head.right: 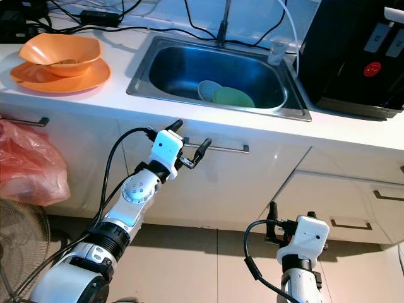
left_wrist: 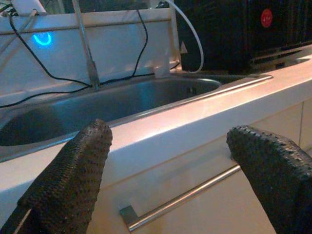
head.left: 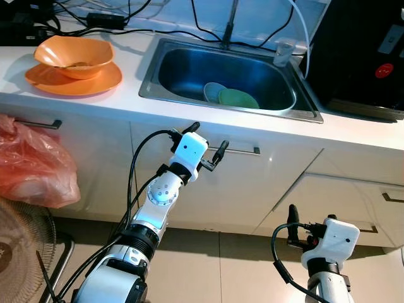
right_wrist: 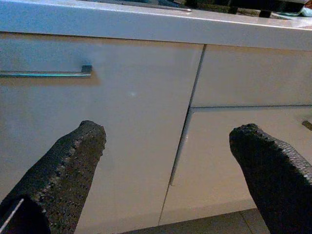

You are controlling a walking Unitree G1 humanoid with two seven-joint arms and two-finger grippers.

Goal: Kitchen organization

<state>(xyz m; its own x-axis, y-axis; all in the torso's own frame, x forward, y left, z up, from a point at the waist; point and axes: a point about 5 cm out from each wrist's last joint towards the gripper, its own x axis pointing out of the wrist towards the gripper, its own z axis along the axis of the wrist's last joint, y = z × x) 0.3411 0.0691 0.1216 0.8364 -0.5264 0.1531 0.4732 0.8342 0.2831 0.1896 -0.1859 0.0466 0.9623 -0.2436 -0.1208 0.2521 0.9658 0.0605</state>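
1. The right gripper (right_wrist: 170, 161) hangs low before the glossy white cabinet fronts (right_wrist: 126, 122), its knobbly black fingers (right_wrist: 73, 156) spread apart.
2. The left gripper (head.left: 205, 148), fingers also parted, is raised near the slim metal bar handle (left_wrist: 185, 197).
3. Beyond, the stainless steel sink (head.left: 189, 69) holds a round green plate and a pale blue one.
4. An orange plastic bowl (head.left: 74, 55) sits on an orange plate (head.left: 44, 79).

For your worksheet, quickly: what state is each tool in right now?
Left tool: open, empty, raised before the cabinet handle.
Right tool: open, empty, low by the cabinets.
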